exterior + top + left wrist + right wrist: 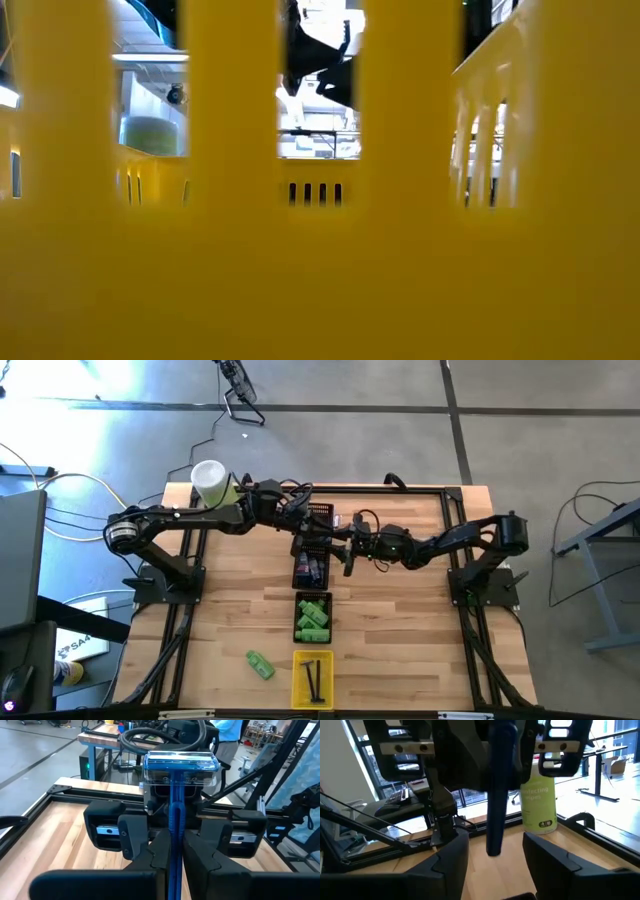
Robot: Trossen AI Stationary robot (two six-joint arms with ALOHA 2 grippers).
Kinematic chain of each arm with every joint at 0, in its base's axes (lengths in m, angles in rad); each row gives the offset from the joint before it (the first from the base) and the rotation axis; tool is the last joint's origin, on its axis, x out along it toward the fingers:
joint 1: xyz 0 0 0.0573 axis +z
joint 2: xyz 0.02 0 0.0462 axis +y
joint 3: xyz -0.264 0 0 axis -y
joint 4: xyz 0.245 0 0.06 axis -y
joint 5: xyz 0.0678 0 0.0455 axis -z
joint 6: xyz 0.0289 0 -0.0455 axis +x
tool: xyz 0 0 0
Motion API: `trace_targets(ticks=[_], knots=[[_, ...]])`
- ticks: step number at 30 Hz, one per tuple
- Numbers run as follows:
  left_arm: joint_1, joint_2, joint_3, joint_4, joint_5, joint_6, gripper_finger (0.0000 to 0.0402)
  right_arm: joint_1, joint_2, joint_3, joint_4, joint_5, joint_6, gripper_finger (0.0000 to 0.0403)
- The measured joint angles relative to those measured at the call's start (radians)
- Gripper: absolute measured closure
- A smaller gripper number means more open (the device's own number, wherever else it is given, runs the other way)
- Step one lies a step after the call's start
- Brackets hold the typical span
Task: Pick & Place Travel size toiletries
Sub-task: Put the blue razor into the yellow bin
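Observation:
A blue razor (175, 805) with a clear cap over its head (181, 766) stands upright above the middle of the table. My left gripper (175, 851) (322, 538) reaches in from the left and is shut on the razor's handle. My right gripper (495, 860) (350, 552) faces it from the right, open. Its fingers stand on either side of the handle's lower end (495, 837) without touching. Green bottles (312, 618) lie in a black tray, dark sticks (313, 680) in the yellow tray (298, 690), and purple-grey items (310, 568) in another black tray. One green bottle (260, 665) lies loose on the table. My left gripper pinches the razor's handle (175, 832) between its two fingers, below the capped head. The fingers (152, 855) come level from the table's left and lie across the handle. The razor is lifted clear and upright, head up, its lower end hanging free.
A fourth black tray (318, 515) sits at the far end of the row. The big pale-green cylinder with a white top (210, 480) (540, 802) stands at the far left corner. The yellow tray's wall (320, 270) fills the low view. Bare wood lies left and right of the trays.

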Motion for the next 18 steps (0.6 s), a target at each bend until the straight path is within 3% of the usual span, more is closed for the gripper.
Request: trace_targets(ticks=[7, 18], knots=[[0.0, 0.0, 0.0, -0.004, 0.0, 0.0, 0.0374, 0.0, 0.008, 0.022, 0.002, 0.001, -0.027, 0.0249], [0.0, 0.0, 0.0, -0.011, 0.0, 0.0, 0.0374, 0.0, 0.008, 0.022, 0.0, -0.001, -0.027, 0.0365]])
